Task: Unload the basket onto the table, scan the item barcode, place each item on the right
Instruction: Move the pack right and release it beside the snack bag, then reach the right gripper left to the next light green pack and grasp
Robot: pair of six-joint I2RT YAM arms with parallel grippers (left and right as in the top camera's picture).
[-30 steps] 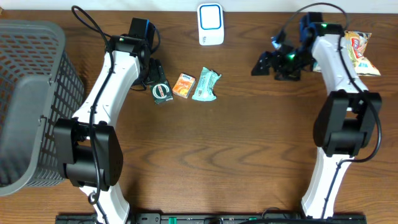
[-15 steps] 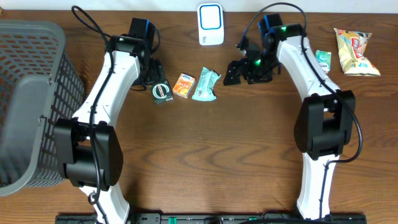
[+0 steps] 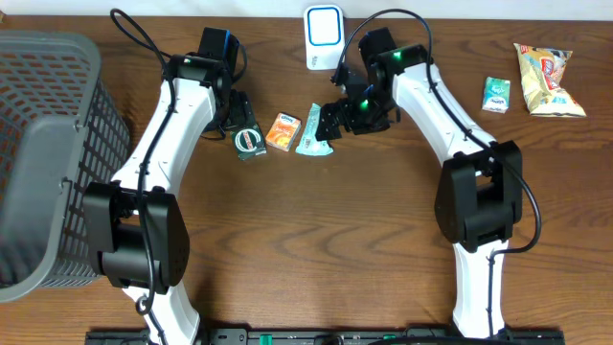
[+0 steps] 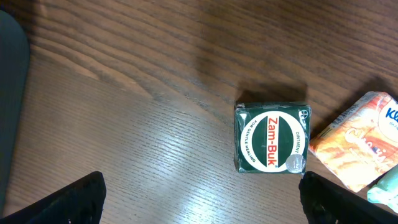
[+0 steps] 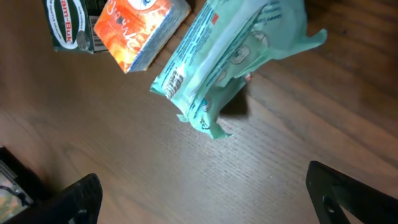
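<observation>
- Overhead: No item is in a grip, so I judge the scan has not begun. The teal packet [image 3: 308, 144] lies on the tabletop [image 3: 335, 240], below and a little left of the barcode scanner [image 3: 324, 36] at the far edge. The orange box [image 3: 283, 131] is just beside it, with the Zam-Buk box [image 3: 249, 142] next along. The right jaws hang over the packet's right side, spread wide and empty. The left jaws hover by the Zam-Buk box, also spread wide and empty. A wire basket [image 3: 86, 96] stands at the left. A snack bag [image 3: 546, 81] and a small green packet [image 3: 495, 96] lie well apart at the right.
- Left wrist: The Zam-Buk box [image 4: 272, 145] lies flat with its label up, ahead of the open jaws, and neither finger touches it. A corner of the orange box [image 4: 348, 152] is just beside it. The face that shows carries no barcode.
- Right wrist: The teal packet [image 5: 236, 56] rests on the wood, untouched, ahead of the wide-open jaws. The orange box [image 5: 137, 31] and the Zam-Buk box [image 5: 68, 25] lie at its left. A small barred patch near the packet's lower end may be its barcode, but it is too small to be sure. The task does not say which item is meant, though the right arm's position suggests the packet. The grasp, the lift and showing the code to the scanner all remain.
</observation>
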